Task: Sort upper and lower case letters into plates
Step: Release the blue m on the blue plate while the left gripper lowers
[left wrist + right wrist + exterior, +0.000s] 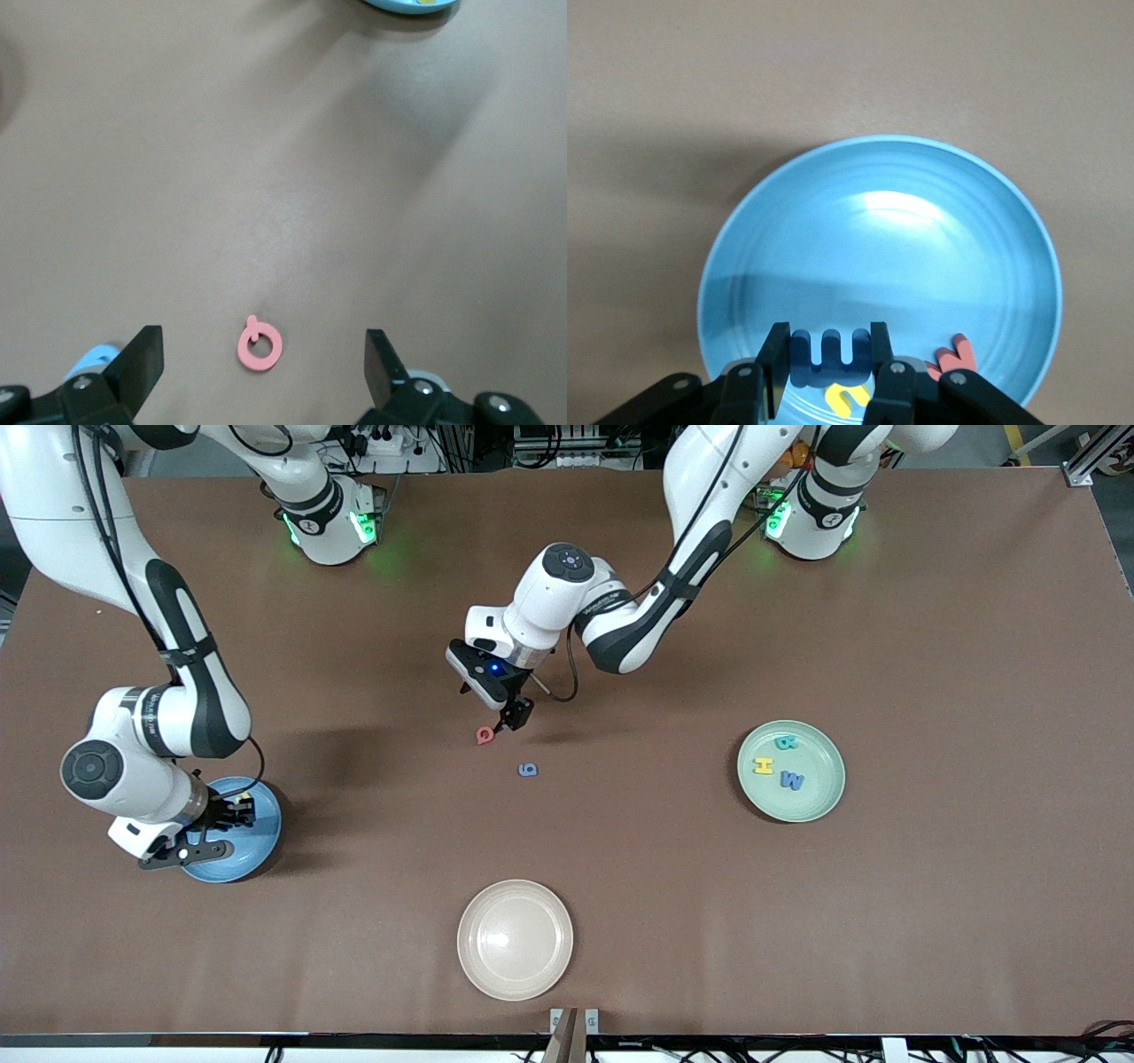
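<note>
Three flat letters lie in the round mint plate (819, 804), two on the matte brown bench (930, 629). The left hand (264, 354) gapes over the red one (259, 346). The right hand (830, 354) opens around a blue letter (830, 358) over the glossy blue plate (921, 257), which holds two more.

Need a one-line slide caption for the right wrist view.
Right gripper opening around a dark blue letter over the light blue plate, beside yellow and red letters.

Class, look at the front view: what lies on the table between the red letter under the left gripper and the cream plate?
In the front view, one small blue letter lies between the red letter and the cream plate; the rest is bare table.
</note>
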`<control>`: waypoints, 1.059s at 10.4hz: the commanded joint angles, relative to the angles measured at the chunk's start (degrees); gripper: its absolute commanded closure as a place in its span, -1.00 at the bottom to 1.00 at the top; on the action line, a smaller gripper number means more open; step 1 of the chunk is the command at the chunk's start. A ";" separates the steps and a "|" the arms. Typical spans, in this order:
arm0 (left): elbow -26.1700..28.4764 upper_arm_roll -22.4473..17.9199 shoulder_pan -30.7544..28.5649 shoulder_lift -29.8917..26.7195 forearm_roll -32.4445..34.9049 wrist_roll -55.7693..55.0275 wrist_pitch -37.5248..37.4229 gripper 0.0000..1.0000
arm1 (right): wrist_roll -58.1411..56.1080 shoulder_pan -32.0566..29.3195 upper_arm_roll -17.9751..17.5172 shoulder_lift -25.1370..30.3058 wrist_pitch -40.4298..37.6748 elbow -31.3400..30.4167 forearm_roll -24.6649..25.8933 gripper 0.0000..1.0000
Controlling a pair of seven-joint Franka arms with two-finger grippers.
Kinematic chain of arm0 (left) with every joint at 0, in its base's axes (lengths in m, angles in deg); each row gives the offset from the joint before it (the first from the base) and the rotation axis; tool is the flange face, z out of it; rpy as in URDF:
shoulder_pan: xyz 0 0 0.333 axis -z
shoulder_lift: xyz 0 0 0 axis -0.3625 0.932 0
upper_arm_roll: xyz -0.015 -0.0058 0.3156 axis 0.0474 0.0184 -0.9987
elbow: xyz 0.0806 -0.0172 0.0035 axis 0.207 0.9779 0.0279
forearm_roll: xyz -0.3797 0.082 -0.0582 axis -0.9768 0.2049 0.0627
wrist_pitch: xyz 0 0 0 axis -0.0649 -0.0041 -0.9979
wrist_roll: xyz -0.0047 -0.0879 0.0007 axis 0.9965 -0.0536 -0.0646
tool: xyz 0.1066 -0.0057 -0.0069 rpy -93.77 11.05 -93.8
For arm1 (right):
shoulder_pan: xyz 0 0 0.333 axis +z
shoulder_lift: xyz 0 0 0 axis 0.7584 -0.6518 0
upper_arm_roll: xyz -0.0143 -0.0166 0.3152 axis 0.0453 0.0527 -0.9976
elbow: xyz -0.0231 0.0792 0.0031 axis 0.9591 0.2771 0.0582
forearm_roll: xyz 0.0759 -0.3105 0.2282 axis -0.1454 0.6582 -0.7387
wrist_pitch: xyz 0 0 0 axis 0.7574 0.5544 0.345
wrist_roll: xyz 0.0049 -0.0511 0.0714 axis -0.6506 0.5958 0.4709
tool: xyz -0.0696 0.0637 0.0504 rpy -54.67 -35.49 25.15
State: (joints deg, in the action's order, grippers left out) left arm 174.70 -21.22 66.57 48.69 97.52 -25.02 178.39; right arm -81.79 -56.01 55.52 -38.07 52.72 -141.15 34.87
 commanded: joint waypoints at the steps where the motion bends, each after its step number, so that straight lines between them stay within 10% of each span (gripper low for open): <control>1: -2.49 -3.65 2.84 4.48 2.19 -1.52 6.90 -1.00 | 0.16 -1.39 -0.95 0.77 -0.71 0.24 0.37 -1.00; 11: -7.68 -13.42 11.37 12.76 2.28 -1.25 8.17 -1.00 | -0.72 -2.19 -0.95 -0.19 -0.44 0.15 0.46 -1.00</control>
State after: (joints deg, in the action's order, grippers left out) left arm 169.05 -33.25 77.08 60.07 98.45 -24.92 185.93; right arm -81.76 -57.11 55.45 -38.40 52.70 -141.06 34.87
